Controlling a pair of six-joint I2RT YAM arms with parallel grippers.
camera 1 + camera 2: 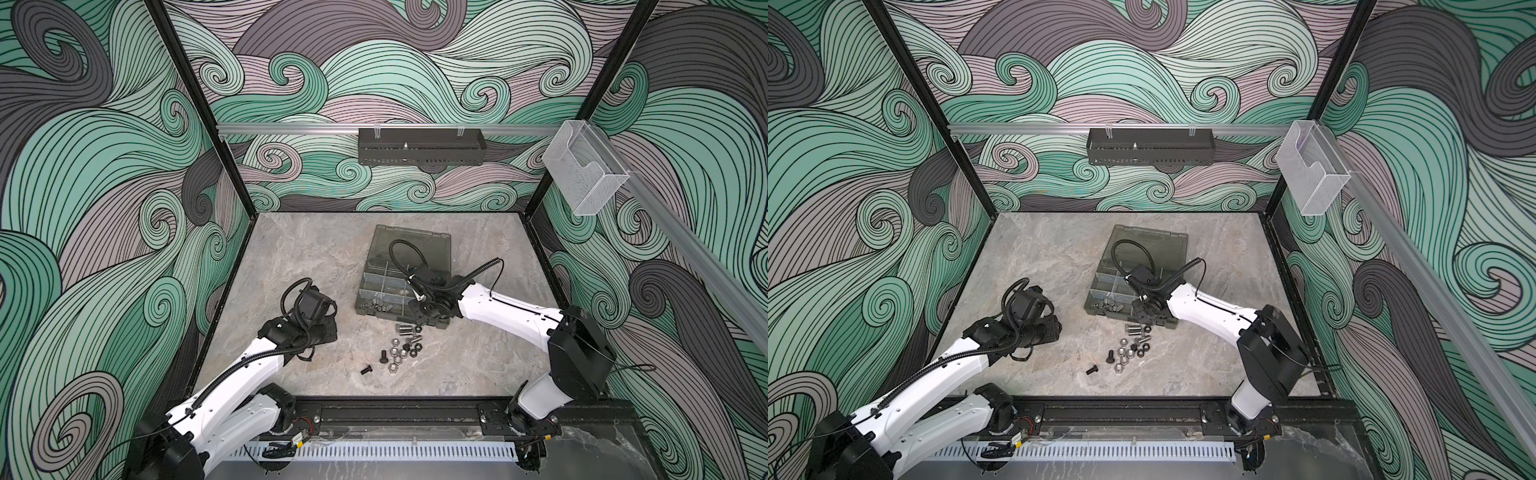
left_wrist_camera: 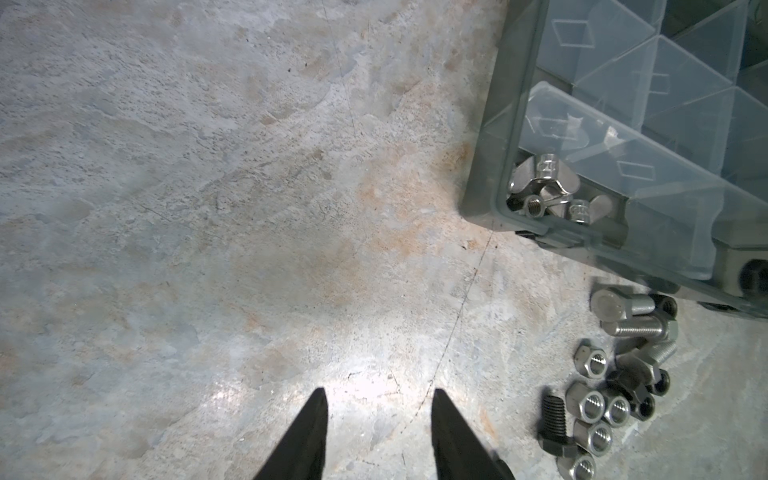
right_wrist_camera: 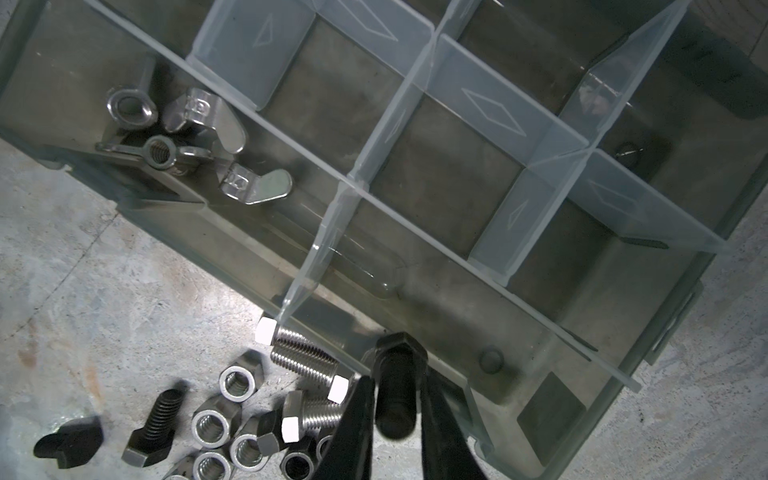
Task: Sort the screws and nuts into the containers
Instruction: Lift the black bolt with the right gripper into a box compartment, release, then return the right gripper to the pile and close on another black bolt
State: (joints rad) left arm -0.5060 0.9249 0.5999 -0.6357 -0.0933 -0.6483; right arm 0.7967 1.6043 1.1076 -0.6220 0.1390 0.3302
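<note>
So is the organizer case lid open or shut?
Open: the lid lies folded back behind the compartments, which are exposed.

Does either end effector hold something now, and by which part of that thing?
The right end effector appears to hold a black screw by its threaded shank, the hex head free. The left end effector holds nothing.

I see matching hardware on both sides. The left arm (image 1: 262, 371) and right arm (image 1: 511, 313) have glossy white link shells dotted with small dark fastener holes. The joint housings (image 1: 577, 357) are chunky and black. A black corrugated conduit (image 1: 257, 356) runs along each forearm and loops over a boxy black camera block (image 1: 313, 303). Thin black wires (image 1: 636, 367) hang off the elbows. The jaws are matte black and taper to narrow points. The bases sit on black plates (image 1: 496, 417) with silver fasteners.
</note>
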